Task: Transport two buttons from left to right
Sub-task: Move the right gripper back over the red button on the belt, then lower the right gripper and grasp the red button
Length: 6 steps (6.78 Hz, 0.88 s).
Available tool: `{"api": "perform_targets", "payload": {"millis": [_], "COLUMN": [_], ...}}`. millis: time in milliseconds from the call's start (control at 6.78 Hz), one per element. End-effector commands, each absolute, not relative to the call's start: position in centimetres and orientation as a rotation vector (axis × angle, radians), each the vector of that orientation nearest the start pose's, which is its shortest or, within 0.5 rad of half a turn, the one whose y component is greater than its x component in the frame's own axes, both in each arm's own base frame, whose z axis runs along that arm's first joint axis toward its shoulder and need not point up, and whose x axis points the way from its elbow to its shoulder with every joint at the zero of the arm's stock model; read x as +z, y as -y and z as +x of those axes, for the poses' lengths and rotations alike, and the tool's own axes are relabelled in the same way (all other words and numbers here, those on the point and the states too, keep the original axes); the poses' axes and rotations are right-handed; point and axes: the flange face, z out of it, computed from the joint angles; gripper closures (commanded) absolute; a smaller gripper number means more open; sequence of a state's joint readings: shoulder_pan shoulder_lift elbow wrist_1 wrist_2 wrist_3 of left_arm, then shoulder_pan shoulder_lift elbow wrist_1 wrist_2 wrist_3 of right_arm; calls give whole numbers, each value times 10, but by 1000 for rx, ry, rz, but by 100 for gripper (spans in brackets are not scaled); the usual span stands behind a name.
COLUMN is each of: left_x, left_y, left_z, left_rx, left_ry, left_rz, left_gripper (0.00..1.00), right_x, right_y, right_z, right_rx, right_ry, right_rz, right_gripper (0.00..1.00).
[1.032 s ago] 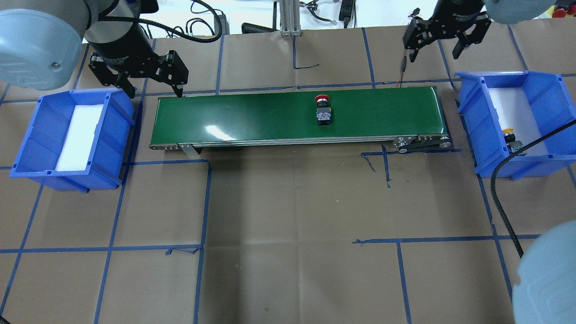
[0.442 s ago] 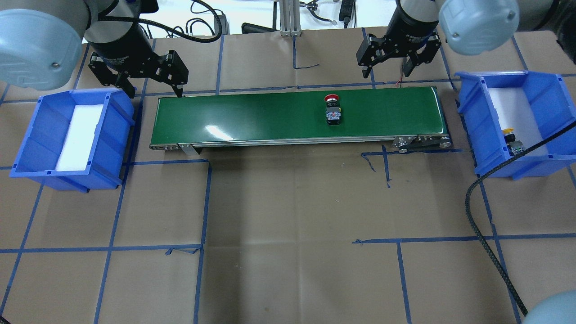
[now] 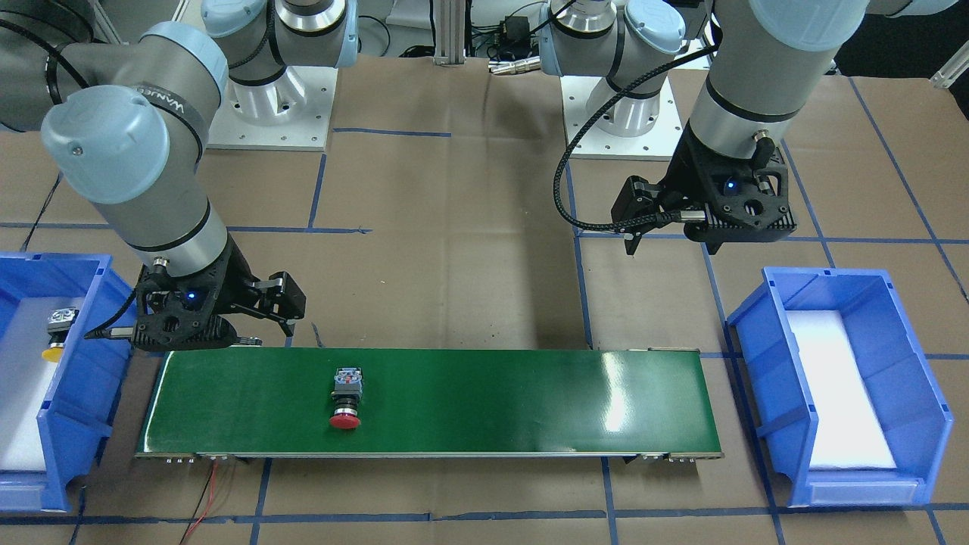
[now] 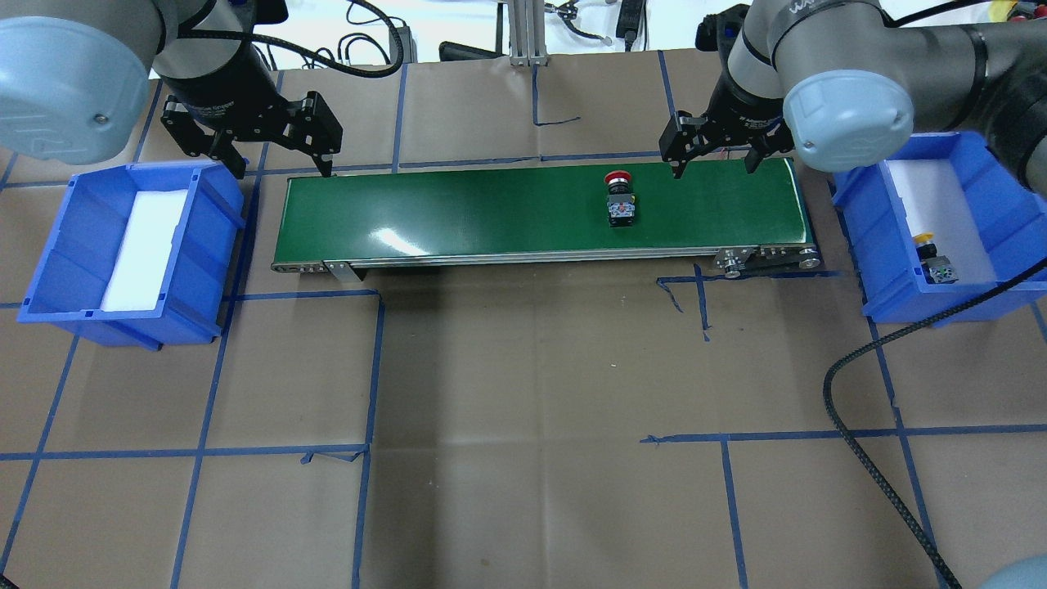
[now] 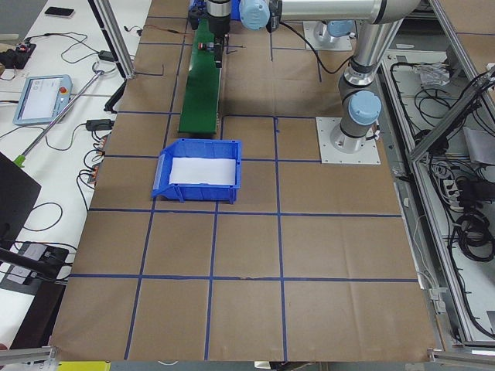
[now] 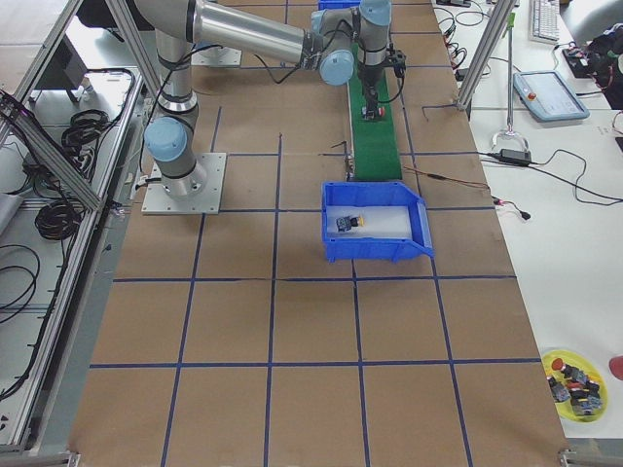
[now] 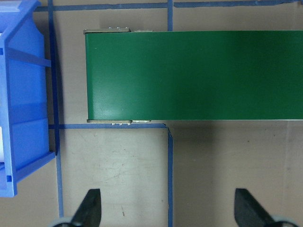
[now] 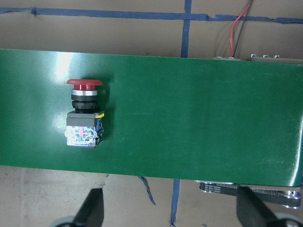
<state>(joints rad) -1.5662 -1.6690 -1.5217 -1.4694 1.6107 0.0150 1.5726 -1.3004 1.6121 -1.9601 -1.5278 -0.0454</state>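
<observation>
Since a second ago we note the red-capped button point(image 4: 621, 199) carried further along the green conveyor belt point(image 4: 458, 213) toward its right end. It lies on its side, cap toward the far edge. Right gripper point(image 4: 714, 161) has swung in from the side of the right bin point(image 4: 900, 307) to above the belt, just right of that button, fingers spread, holding nothing. Left gripper point(image 4: 284, 168) is unchanged over the belt's left end, near the left bin point(image 4: 49, 274), fingers likewise spread and empty. Yellow-capped button point(image 4: 932, 260) is unmoved in the right bin, on its white pad point(image 4: 924, 192).
</observation>
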Motion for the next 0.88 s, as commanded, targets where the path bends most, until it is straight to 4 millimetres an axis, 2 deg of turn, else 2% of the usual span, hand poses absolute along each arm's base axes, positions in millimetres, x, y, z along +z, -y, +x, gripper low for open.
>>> {"api": "perform_targets", "payload": {"millis": [0, 295, 737], "left_x": [471, 470, 466], "left_y": [539, 539, 538], "left_z": [-127, -127, -126], "left_rx": [-78, -75, -64], "left_ry": [-3100, -3100, -3101], "left_rz": [13, 15, 15], "left_gripper": [0, 0, 0], "right_x": [340, 321, 295], "right_y": [620, 647, 652], "right_z": [135, 137, 142], "right_rx": [-171, -164, -99], "right_ry": [-3098, -3087, -3087], "right_rz": [-8, -7, 21], "right_gripper": [0, 1, 1]}}
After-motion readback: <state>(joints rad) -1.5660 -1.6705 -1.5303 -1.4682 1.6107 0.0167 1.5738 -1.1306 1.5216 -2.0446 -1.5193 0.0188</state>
